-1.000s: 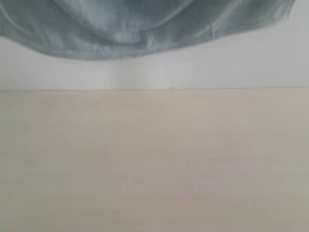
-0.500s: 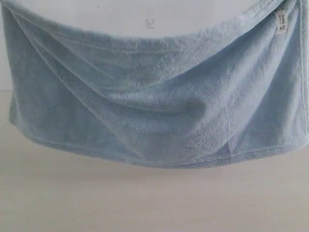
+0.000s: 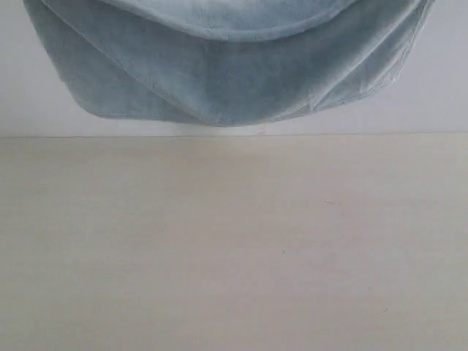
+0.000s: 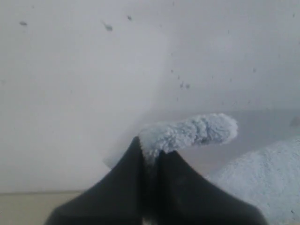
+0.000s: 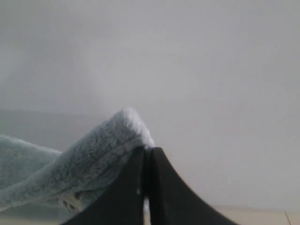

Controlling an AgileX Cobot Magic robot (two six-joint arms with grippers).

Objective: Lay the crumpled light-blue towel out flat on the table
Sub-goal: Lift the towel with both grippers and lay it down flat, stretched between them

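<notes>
The pale-blue towel (image 3: 219,66) hangs in the air at the top of the exterior view, its lower edge sagging in front of the white wall, clear of the beige table (image 3: 234,248). Neither gripper shows in that view. In the left wrist view my left gripper (image 4: 149,152) is shut on a towel corner (image 4: 187,133), which sticks out past the black fingers. In the right wrist view my right gripper (image 5: 146,151) is shut on another towel corner (image 5: 103,145), and the small white label (image 5: 70,202) hangs just beside the fingers.
The white wall (image 3: 439,102) meets the table's far edge along a straight line. Nothing else stands on the tabletop in view.
The towel swung down to hang low over the table half a second ago, then rose again; now only its lower part shows at the top, above the table's far edge.
</notes>
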